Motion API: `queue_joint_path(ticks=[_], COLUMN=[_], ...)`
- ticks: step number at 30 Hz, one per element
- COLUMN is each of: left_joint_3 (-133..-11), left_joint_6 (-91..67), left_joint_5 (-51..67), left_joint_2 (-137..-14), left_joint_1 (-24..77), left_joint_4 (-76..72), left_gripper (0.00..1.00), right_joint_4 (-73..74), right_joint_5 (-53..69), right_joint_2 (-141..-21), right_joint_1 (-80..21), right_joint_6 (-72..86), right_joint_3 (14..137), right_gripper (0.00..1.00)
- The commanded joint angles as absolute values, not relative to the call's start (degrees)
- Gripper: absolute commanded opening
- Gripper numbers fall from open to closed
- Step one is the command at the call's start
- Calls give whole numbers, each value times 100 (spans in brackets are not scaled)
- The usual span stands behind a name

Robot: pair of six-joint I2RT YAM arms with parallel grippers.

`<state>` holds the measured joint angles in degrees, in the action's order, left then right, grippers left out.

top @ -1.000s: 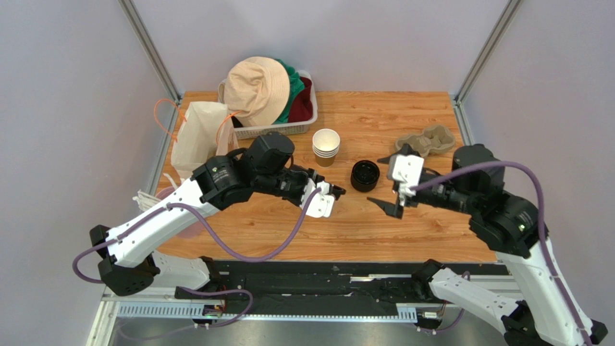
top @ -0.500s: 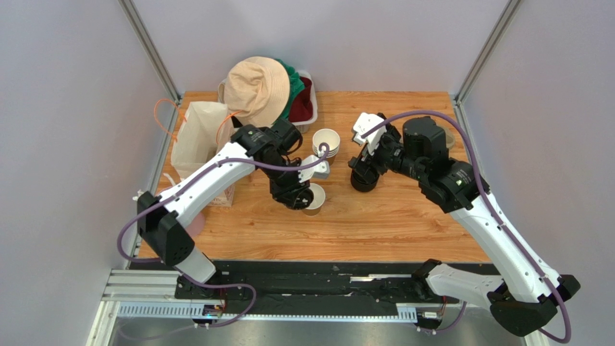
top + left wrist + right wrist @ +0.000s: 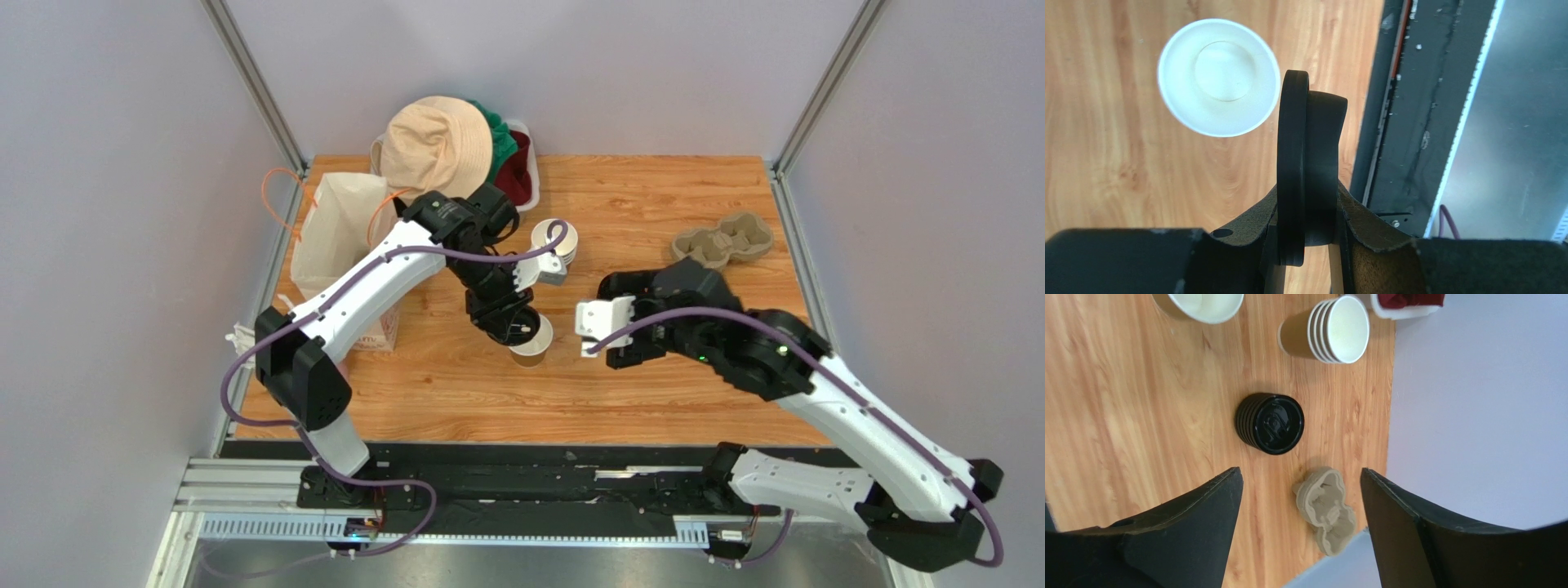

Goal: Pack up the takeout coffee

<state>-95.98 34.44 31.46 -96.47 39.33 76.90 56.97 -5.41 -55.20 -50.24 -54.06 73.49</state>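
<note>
Although the cup (image 3: pixel 535 347) stands alone and upright on the table (image 3: pixel 687 392), it has no lid on it, so the coffee is not put together and nothing is packed. The left wrist view looks straight down into its white inside, which is open and looks empty.

The left gripper (image 3: pixel 1303 229) pinches a lid (image 3: pixel 1295 153) on edge between its fingers. It holds the lid above the table and beside the cup's rim, not over the mouth. From above, this gripper (image 3: pixel 515 321) hangs just over the cup, near the front middle of the table.

The right gripper (image 3: pixel 1300 474) has its fingers spread wide with nothing between them. In the top view it (image 3: pixel 597 325) sits just right of the cup and does not touch it. Its camera looks down on the lid stack (image 3: pixel 1270 424), the cup stack (image 3: pixel 1338 329) and the carrier (image 3: pixel 1326 508), which are all well apart from each other.

Judging by this, the work is at an early stage. One cup is set out and one lid is in hand. What is left is to turn the lid flat, press it onto the rim, then move the closed cup into its packing. That is probably the carrier (image 3: pixel 724 239) at the far right or the bag (image 3: pixel 334 233) at the far left, but I cannot tell which is meant. Both look untouched so far.
</note>
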Motion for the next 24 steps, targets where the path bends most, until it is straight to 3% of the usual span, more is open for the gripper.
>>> queue_joint_path(ticks=[1, 12, 19, 24], left_joint_3=[-9914, -10124, -10239, -10424], left_joint_6=[3279, 3112, 3085, 2997], left_joint_5=[2559, 2733, 2866, 2795], left_joint_2=[-9992, -10810, -10969, -10864], left_joint_1=[3894, 3894, 3920, 4025], left_joint_4=[9624, 9615, 9615, 9624], left_gripper=[0, 0, 0, 0], right_joint_4=[5292, 4298, 3262, 3611], right_joint_5=[-2310, -3462, -3586, -3103], right_joint_2=[-5897, -6653, -7057, -7198], right_joint_1=[-5867, -7970, -8429, -8420], right_joint_6=[-6344, -6978, -7392, -6954], right_joint_3=[6488, 5810, 5265, 6061], right_gripper=[76, 72, 61, 58])
